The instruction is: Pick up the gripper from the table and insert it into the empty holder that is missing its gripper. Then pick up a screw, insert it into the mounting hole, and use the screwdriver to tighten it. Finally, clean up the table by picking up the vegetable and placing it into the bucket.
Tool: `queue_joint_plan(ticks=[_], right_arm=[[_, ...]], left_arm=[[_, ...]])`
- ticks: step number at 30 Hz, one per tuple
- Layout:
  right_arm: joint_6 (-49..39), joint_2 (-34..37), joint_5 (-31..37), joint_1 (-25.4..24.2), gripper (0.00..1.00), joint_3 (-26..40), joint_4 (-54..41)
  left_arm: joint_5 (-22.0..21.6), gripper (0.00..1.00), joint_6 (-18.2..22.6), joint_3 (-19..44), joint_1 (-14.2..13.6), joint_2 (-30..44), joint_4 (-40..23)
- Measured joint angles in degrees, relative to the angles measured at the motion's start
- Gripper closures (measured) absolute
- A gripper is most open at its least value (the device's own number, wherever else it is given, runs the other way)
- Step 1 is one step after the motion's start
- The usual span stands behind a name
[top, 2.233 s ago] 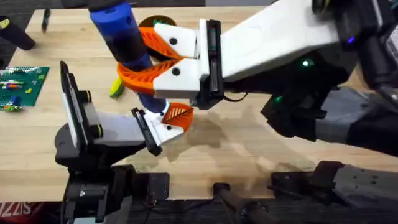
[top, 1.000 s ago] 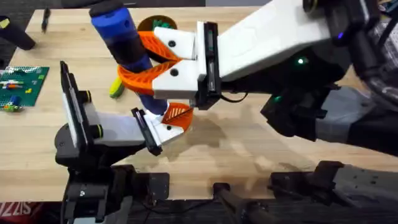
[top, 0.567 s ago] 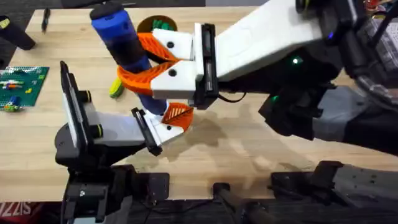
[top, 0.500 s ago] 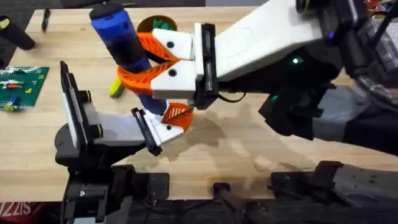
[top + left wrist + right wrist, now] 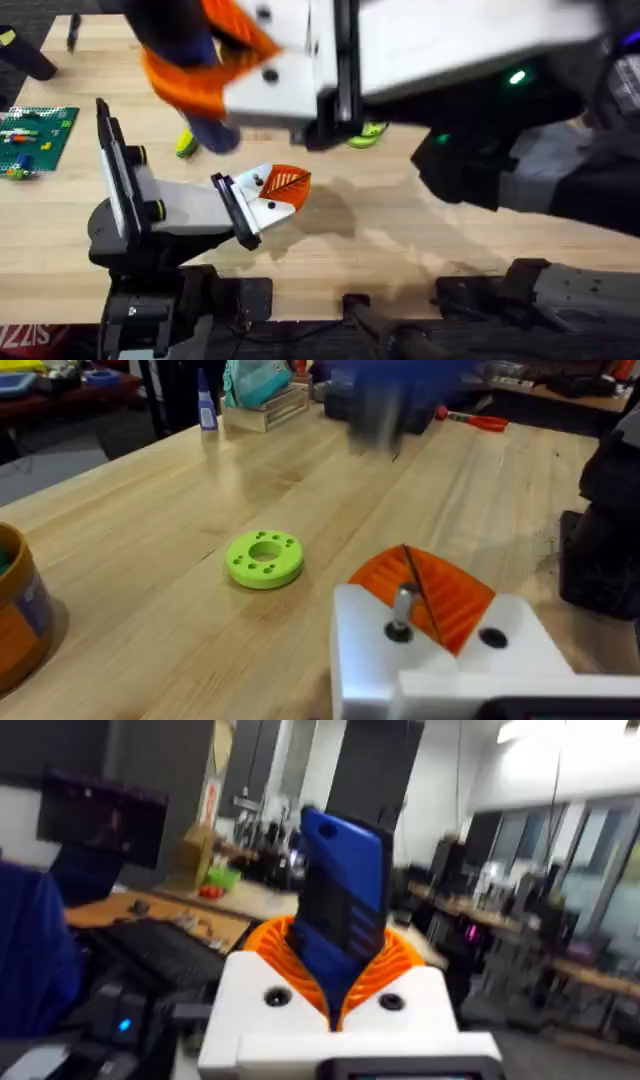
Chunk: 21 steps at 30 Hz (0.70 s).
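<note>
Up high, close under the top camera: the right gripper (image 5: 195,75), big and blurry. Pinching the blue screwdriver (image 5: 210,130) between orange pads. In the right wrist view, the same pinch on the screwdriver (image 5: 345,890), with white blocks on each side of it. Tip of the screwdriver pointing down, up in the air and well above the table (image 5: 400,230).

Lower down, near the front edge of the table: the left gripper (image 5: 275,192). Cannot tell whether spread or pressed together. On it, the white holder (image 5: 262,208) with the orange fingertip (image 5: 288,182) sitting in it, ribbed face showing. In the left wrist view, the holder (image 5: 440,660) again, close up, with the orange fingertip (image 5: 430,595) tucked in behind. A small metal screw (image 5: 400,610) standing up in the hole, touching the white block.

On the table behind the left arm: the little yellow-green vegetable (image 5: 186,143), lying flat. Not in the bucket (image 5: 20,620), which sits at the edge of the left wrist view, orange with a dark label.

Also on the table: a flat green ring (image 5: 265,558) with holes, lying between the bucket and the holder. Far off to the left side, a green brick board (image 5: 38,135).
</note>
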Motion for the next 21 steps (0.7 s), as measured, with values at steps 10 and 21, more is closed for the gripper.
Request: queue_joint_plan(ticks=[10, 21], right_arm=[[-0.3, -1.2, -2.8, -2.7, 0.974, 8.0, -8.6], [-23.1, -1.2, -3.8, -19.4, 0.974, 8.9, -44.0]], left_arm=[[0.0, 0.993, 0.0, 0.0, 0.0, 0.0, 0.0], [0.0, 0.993, 0.0, 0.0, 0.0, 0.0, 0.0]])
